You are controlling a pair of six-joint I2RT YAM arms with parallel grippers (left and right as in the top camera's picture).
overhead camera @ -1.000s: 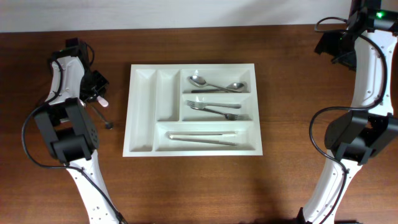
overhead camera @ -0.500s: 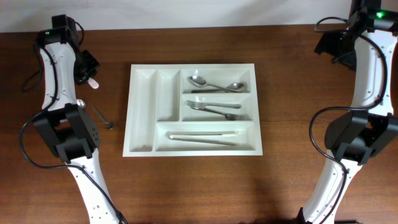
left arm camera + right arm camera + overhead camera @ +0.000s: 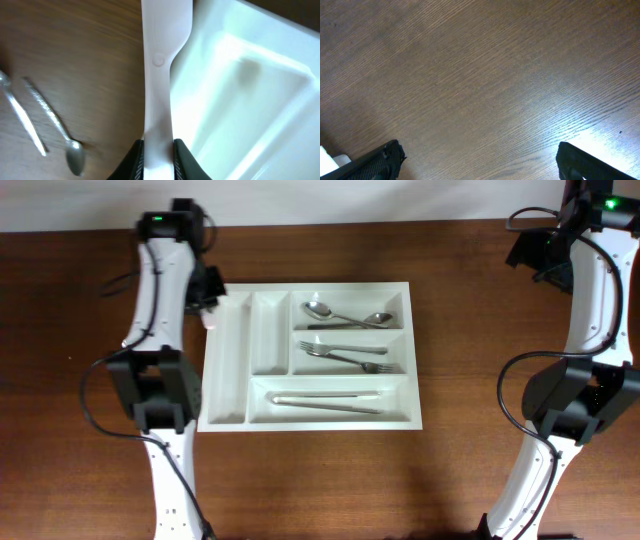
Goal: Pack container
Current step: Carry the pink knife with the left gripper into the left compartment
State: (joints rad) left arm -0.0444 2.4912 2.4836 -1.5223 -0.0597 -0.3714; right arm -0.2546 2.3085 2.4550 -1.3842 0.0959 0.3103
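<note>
Mostly dark wood table (image 3: 320,480), white wall (image 3: 350,200) beyond, left gripper (image 3: 158,155) clamped on white utensil (image 3: 159,75), right gripper (image 3: 480,162) apart.

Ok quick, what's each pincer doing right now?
Left pincer: closed on a white plastic utensil.
Right pincer: open, holding nothing.

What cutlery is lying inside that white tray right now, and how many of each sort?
Spoons: 2
Forks: 2
Long straight pieces, one white, one metal, kind unclear: 2
Total in the tray: 6
</note>
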